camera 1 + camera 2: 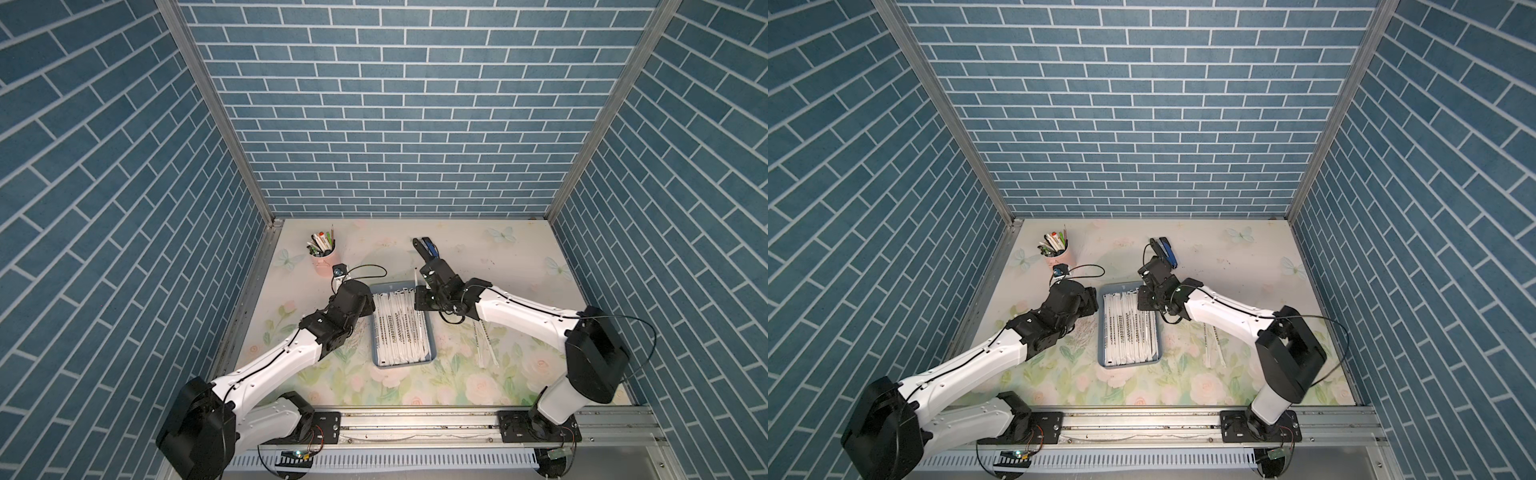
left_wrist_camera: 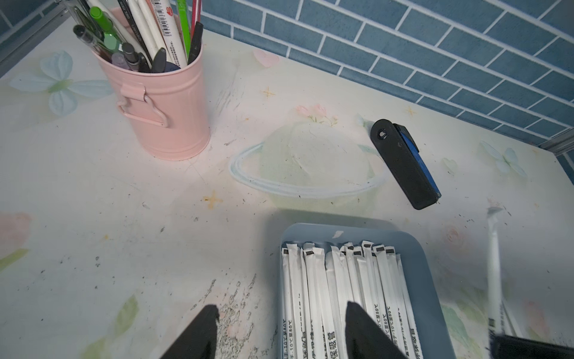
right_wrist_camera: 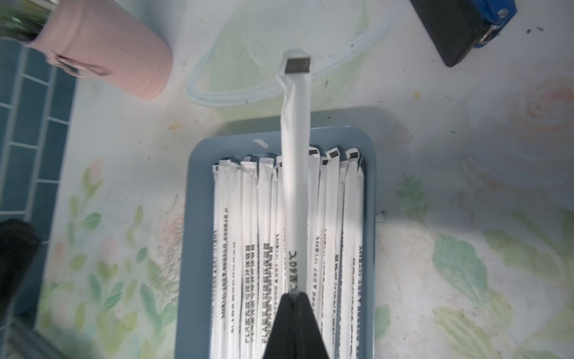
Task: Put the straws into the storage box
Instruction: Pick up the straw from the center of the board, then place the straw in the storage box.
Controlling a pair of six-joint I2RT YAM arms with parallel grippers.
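A straw (image 3: pixel 295 174) is pinched in the closed jaws of the right gripper (image 3: pixel 296 295) above the storage box (image 3: pixel 198 161), its long axis parallel to the straws (image 3: pixel 242 217) packed inside, its tip past the far rim. The left gripper (image 2: pixel 281 307) is held spread and empty over the rim nearest it. Loose straws (image 1: pixel 484 345) on the table (image 1: pixel 498 257) beneath the right arm are shown in both top views, not in the right wrist view.
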